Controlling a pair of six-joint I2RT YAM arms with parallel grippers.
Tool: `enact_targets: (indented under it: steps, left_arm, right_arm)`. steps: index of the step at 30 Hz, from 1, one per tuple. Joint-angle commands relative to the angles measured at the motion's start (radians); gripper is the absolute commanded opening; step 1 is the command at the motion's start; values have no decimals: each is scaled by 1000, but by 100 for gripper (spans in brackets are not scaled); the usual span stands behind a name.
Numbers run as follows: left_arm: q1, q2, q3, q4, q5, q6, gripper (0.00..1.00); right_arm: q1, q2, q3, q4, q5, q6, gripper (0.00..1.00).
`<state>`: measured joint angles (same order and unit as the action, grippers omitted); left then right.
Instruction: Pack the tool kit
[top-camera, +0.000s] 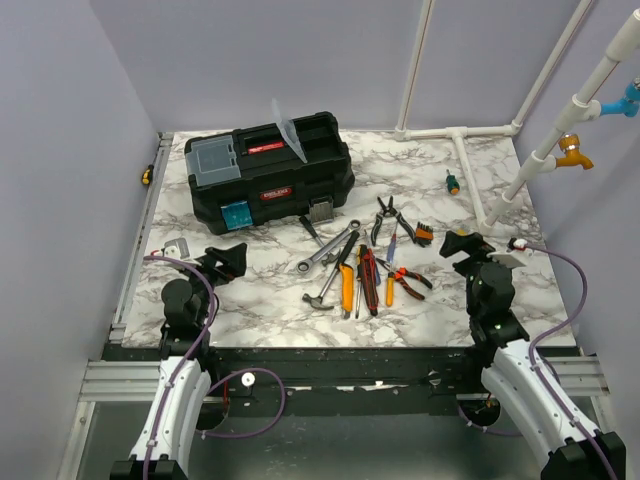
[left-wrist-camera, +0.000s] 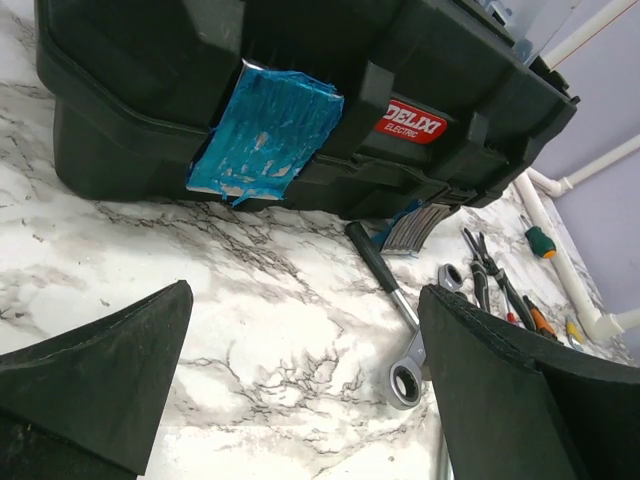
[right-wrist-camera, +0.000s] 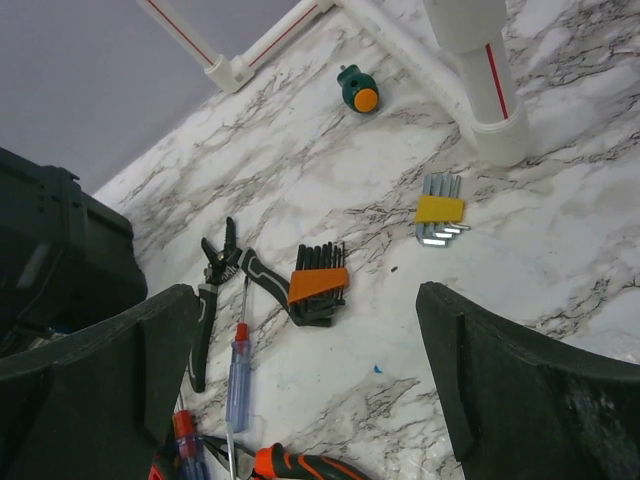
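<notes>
Top external — left claw (top-camera: 228, 260) agape, low

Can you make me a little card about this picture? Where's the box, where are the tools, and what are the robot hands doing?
Box: black toolbox, back left of the table, main lid down, one small clear lid up.
Tools: loose on the table, including wrench, pliers, green screwdriver.
Left gripper: open, empty, facing the toolbox.
Right gripper: open, empty, pointing at the tools.

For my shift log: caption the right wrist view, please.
Open right claw above orange-holder hex keys, a yellow-holder key set and a green stubby screwdriver.
</notes>
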<state>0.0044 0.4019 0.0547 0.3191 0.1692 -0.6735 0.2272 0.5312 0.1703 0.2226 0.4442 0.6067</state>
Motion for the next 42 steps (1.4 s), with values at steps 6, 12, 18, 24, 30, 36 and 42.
enact_targets:
  steps: [6, 12, 18, 24, 30, 36, 42]
  left_arm:
    - [0, -93, 3, -87, -92, 2, 98]
    - [0, -122, -2, -94, -12, 77, 98]
    - [-1, -158, -17, -117, -22, 48, 98]
    - [0, -208, -28, -107, 3, 61, 98]
    - [0, -217, 74, -230, -26, -12, 98]
    - [0, -194, 192, -305, -106, -69, 98]
    - [0, -64, 273, -279, -175, -71, 99]
  right_arm:
    - [0, 7, -29, 13, 38, 30, 100]
    - [-1, 37, -22, 20, 25, 28, 100]
    - [0, 41, -31, 50, 0, 27, 100]
    - [-1, 65, -29, 86, -74, 1, 100]
    - [-1, 134, 21, 151, -302, -38, 100]
    - [0, 223, 139, 113, -390, -44, 100]
    - [9, 421, 285, 175, -612, -22, 100]
